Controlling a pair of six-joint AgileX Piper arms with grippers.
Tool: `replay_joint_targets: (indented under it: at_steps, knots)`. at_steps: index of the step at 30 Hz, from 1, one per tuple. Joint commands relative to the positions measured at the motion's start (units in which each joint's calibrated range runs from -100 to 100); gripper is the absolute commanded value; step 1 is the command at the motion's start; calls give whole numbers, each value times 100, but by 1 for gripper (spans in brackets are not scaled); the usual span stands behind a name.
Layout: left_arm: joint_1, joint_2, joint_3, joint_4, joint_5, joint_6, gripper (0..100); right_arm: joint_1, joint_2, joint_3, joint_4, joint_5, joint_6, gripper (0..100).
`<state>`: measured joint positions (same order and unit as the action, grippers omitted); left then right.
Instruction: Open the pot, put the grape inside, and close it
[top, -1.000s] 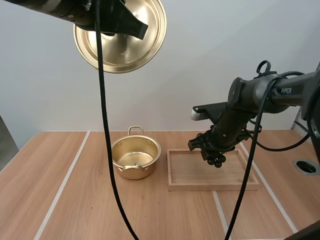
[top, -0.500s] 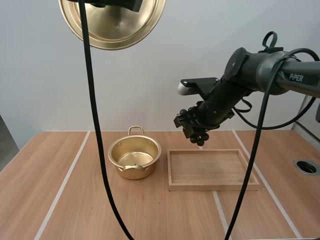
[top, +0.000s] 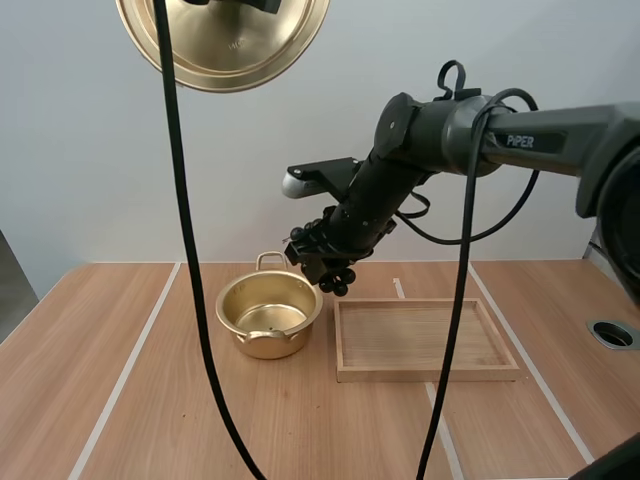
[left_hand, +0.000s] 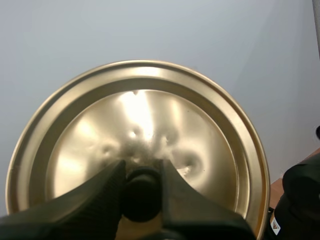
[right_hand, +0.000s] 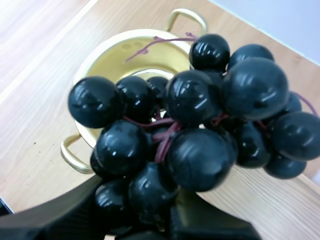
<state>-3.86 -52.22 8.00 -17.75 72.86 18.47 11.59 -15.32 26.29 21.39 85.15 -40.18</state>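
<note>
The golden pot (top: 269, 312) stands open and empty on the table left of the wooden tray (top: 425, 338). Its golden lid (top: 222, 40) hangs high above it, and my left gripper (left_hand: 142, 192) is shut on the lid's black knob (left_hand: 142, 196). My right gripper (top: 322, 258) is shut on a bunch of dark grapes (top: 336, 276) and holds it in the air just right of the pot's rim. In the right wrist view the grapes (right_hand: 190, 135) hang over the pot (right_hand: 117, 62).
The table's wooden top shows pale inlaid stripes. A round grommet hole (top: 611, 334) sits near the right edge. Bare table lies in front of the pot and tray.
My right gripper has carried the grapes up off the tray and leftward to the pot's right rim. The left gripper has lifted the lid a little higher.
</note>
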Motion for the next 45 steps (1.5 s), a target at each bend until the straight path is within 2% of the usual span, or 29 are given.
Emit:
replay_joint_targets:
  at_steps: [1,16,24,45]
  knots:
    - [-18,-41,-51,-83,-127,-47,0,119,163,-171,33,0,-98,0]
    - [-18,-41,-51,85,-127,-47,0,538,1286,-827,56,-6,-189,0]
    - [-18,-41,-51,278,-127,-47,0,553,1758,-1155,134,-4,-271,0]
    - [-18,-41,-51,341,-127,-47,0,553,2621,-1205,229,-131,-416,0]
